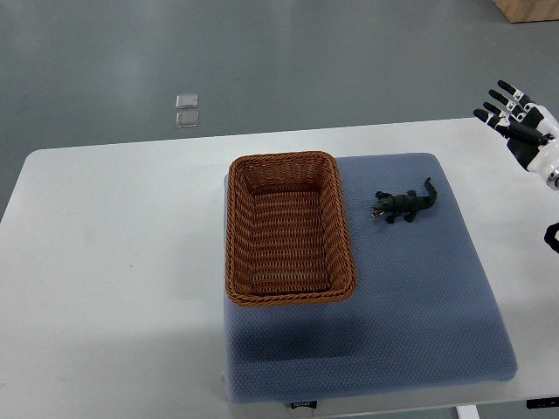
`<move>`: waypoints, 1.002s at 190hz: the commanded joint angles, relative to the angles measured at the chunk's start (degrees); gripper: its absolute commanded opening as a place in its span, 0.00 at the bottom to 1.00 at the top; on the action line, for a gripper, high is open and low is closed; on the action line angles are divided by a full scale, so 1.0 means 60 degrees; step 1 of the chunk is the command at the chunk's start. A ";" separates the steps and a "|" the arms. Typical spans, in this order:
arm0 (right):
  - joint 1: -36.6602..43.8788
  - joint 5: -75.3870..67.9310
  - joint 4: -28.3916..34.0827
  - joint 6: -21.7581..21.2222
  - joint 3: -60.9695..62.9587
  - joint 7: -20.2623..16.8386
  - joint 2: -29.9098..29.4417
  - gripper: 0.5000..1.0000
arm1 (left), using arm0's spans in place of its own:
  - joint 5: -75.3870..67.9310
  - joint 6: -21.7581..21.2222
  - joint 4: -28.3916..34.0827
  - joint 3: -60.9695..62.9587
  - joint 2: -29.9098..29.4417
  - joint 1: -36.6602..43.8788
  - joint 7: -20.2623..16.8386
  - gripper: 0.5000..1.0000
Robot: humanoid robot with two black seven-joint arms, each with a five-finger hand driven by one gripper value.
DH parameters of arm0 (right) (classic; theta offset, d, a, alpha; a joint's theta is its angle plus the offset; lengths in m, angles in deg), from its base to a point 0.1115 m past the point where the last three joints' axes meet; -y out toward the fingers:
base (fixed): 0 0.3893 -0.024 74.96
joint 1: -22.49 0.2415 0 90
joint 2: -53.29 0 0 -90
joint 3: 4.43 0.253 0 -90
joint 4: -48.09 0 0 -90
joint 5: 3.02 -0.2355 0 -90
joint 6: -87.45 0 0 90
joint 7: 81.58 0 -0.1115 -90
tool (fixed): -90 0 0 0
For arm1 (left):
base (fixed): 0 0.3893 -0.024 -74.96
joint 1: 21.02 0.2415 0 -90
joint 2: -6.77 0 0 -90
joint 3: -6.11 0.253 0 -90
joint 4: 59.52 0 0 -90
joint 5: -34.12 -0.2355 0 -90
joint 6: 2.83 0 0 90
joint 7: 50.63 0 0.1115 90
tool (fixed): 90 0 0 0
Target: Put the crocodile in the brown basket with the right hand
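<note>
A small dark green toy crocodile (pixel 403 203) lies on the blue mat (pixel 410 297), just right of the brown wicker basket (pixel 238 229), with its tail pointing up and right. The basket holds nothing. My right hand (pixel 517 120) hovers at the right edge of the picture, above and to the right of the crocodile and well apart from it. Its black-tipped fingers are spread and hold nothing. The left arm does not show.
The mat lies on a white table (pixel 113 262) whose far edge runs across the picture. Two small clear squares (pixel 186 110) lie on the grey floor beyond the table. A wooden corner (pixel 528 9) shows at the top right.
</note>
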 commanded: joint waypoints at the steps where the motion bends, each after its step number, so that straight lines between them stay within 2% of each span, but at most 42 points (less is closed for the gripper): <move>1: 0.0001 0.0002 0.0039 0.0000 -0.0011 0.0000 0.0003 0.86 | 0.0001 0.0012 0.0000 -0.0001 0.0000 0.0000 0.0000 1.00; 54: 0.0089 0.0193 0.0171 -0.0059 -0.0186 0.0000 0.0311 0.86 | 0.0001 -0.0003 0.0000 -0.0001 0.0000 0.0000 0.0000 1.00; 93: 0.0396 0.0910 0.0171 -0.0893 -0.0831 0.0044 0.0882 0.86 | 0.0001 -0.0003 0.0000 -0.0001 0.0000 0.0000 0.0000 1.00; 125: 0.0821 0.2155 0.0273 -0.1230 -0.1783 0.0103 0.1380 0.86 | 0.0001 -0.0003 0.0000 -0.0001 0.0000 0.0000 0.0000 1.00; 190: 0.1553 0.4850 0.1606 -0.1084 -0.4126 0.0205 0.1746 0.86 | 0.0001 0.0012 0.0000 -0.0001 0.0000 0.0000 0.0000 1.00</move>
